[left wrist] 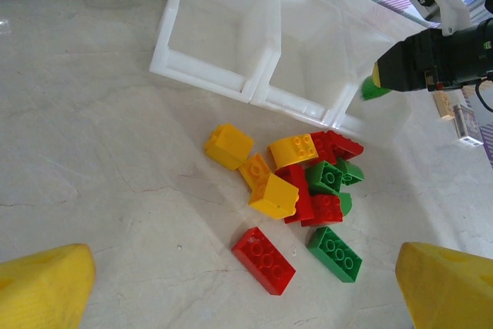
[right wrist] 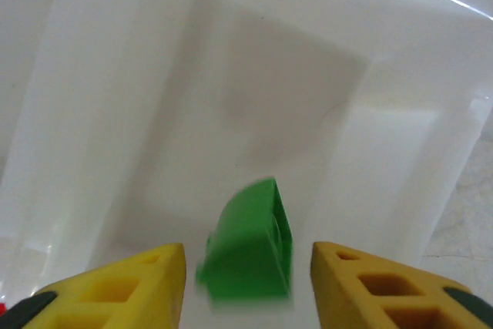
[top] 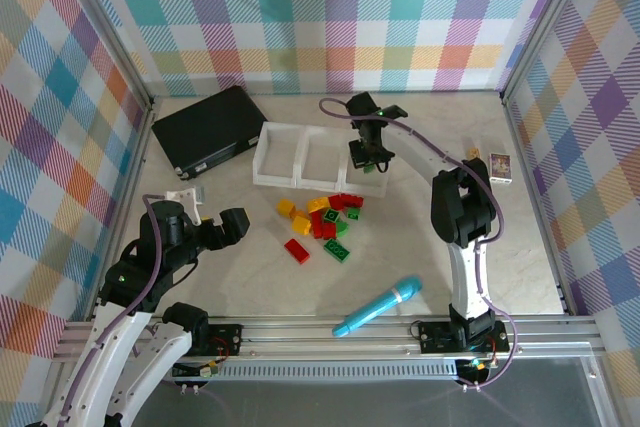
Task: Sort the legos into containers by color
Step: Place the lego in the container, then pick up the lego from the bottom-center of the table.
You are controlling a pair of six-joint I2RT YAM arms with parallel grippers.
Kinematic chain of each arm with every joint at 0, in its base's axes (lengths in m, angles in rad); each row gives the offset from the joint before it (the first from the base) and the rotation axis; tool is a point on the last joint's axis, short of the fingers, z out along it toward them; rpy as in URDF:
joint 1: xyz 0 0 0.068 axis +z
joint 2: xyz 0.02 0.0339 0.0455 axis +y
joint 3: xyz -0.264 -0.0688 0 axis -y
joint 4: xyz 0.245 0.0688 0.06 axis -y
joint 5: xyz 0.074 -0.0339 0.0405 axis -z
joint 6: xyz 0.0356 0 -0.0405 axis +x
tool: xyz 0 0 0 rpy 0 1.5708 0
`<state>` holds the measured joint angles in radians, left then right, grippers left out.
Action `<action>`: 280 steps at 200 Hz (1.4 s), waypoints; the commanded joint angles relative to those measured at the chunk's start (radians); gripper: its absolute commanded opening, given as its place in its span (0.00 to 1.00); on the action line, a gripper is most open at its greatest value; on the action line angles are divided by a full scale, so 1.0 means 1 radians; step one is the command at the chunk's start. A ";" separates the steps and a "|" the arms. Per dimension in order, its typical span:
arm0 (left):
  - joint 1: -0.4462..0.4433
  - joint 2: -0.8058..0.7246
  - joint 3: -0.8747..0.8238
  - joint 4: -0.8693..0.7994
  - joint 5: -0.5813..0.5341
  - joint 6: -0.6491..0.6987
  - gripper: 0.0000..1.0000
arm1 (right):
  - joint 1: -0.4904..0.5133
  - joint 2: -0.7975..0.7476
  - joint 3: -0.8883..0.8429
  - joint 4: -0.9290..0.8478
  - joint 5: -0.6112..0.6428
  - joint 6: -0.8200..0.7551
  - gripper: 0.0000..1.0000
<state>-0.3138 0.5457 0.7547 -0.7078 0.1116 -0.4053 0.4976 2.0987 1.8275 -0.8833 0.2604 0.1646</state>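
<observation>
Here, the right claw (right wrist: pixel 248 263) stands parted and grips nothing. Its two yellow fingers (right wrist: pixel 131 283) sit at the lower edge of the right wrist view. A green brick (right wrist: pixel 250 244) shows between them, blurred, with a gap on either side so that it touches neither finger. The brick is over the right-hand compartment (right wrist: pixel 254 98) of the white tray (top: pixel 300 183). It does not yet rest on the floor of that compartment.

In the overhead view the tray sits at upper centre, its three compartments side by side, with the right arm reaching over the rightmost one. Just below the tray, at the centre of the frame, is the heap of bricks (top: pixel 328 215) in red, yellow and green. A yellow brick (top: pixel 285 207) lies at its left edge. A red brick (top: pixel 296 250) and another green one (top: pixel 336 250) lie apart from the heap on its lower side.

The left claw (top: pixel 235 225) is at centre left, clear of the heap. It is spread wide, its fingers at the two lower corners of the left wrist view, and it holds nothing.

A black case (top: pixel 210 130) lies at upper left, beside the tray. A blue stick (top: pixel 377 307) lies at lower centre. A small box (top: pixel 500 165) sits at the right.
</observation>
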 commanded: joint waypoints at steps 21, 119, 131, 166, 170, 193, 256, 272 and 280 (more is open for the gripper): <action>-0.010 -0.006 0.021 -0.033 -0.008 -0.012 0.99 | 0.005 -0.060 -0.029 0.009 -0.020 0.039 0.68; -0.010 0.013 0.051 -0.104 -0.078 -0.015 1.00 | 0.140 -0.498 -0.454 0.092 -0.302 0.087 0.76; -0.010 0.012 0.049 -0.098 -0.076 -0.014 1.00 | 0.189 -0.540 -0.530 0.114 -0.311 0.095 0.77; -0.009 0.014 0.046 -0.089 -0.057 -0.013 1.00 | 0.366 -0.568 -0.666 0.126 -0.227 0.111 0.81; -0.010 0.014 0.046 -0.087 -0.056 -0.013 1.00 | 0.384 -0.562 -0.677 0.130 -0.212 0.111 0.81; -0.010 0.013 0.050 -0.088 -0.050 -0.014 1.00 | 0.461 -0.504 -0.710 0.140 -0.148 0.113 0.81; -0.010 -0.009 0.075 -0.130 -0.068 -0.030 1.00 | 0.491 -0.346 -0.687 0.181 -0.045 0.086 0.80; -0.010 -0.012 0.089 -0.147 -0.070 -0.031 1.00 | 0.491 -0.320 -0.672 0.196 -0.042 0.068 0.79; -0.010 -0.014 0.094 -0.154 -0.073 -0.029 1.00 | 0.492 -0.308 -0.662 0.196 -0.037 0.059 0.79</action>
<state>-0.3149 0.5476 0.8051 -0.8211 0.0429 -0.4267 0.9859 1.7592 1.1263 -0.7116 0.1898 0.2489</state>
